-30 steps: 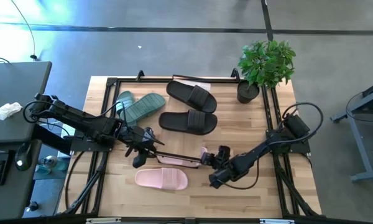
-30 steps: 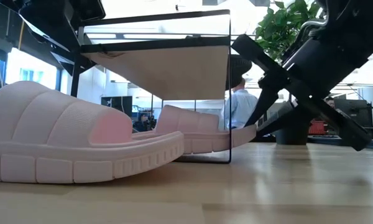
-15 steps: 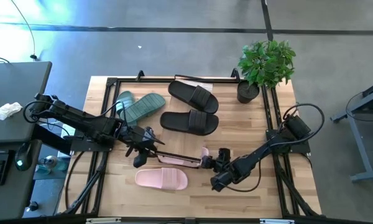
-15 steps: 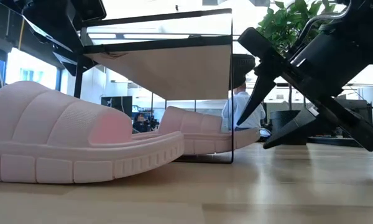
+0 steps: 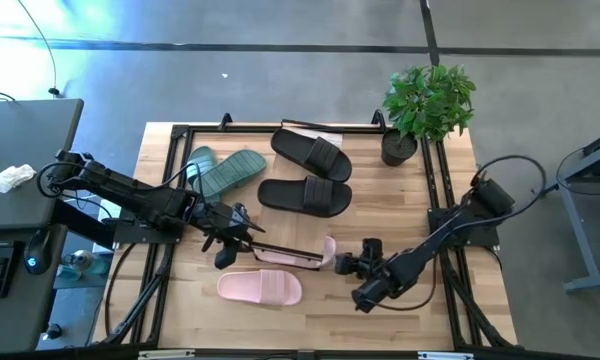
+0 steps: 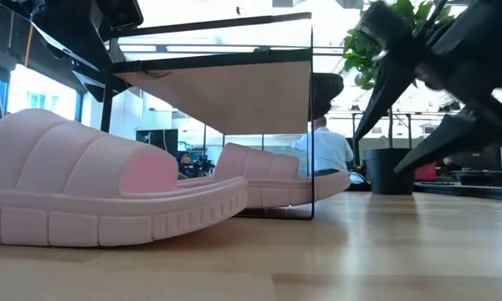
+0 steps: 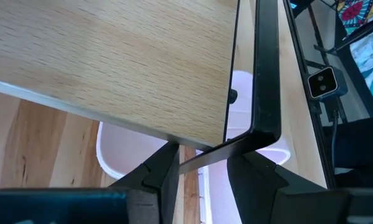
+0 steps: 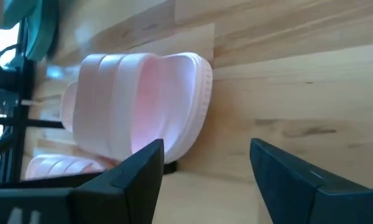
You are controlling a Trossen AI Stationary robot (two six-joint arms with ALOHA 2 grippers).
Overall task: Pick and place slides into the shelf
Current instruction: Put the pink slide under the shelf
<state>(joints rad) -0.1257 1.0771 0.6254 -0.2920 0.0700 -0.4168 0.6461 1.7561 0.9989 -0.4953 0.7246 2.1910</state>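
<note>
Pink slide (image 5: pixel 298 254) mostly hidden under the tilted shelf (image 5: pixel 280 249); right claw (image 6: pixel 418 125) motion-blurred.

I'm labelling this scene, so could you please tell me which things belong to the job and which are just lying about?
Job: pink slides, black slides, green slides, shelf, left gripper, right gripper.
Lying about: potted plant, white cloth.

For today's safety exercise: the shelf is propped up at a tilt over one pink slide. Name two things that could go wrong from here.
1. The left gripper pinches only the thin black frame of the tilted shelf; a slip could drop it onto the pink slide beneath.
2. That slide pokes out past the shelf's leg, so lowering may trap it. The open right gripper sits just behind it.
</note>
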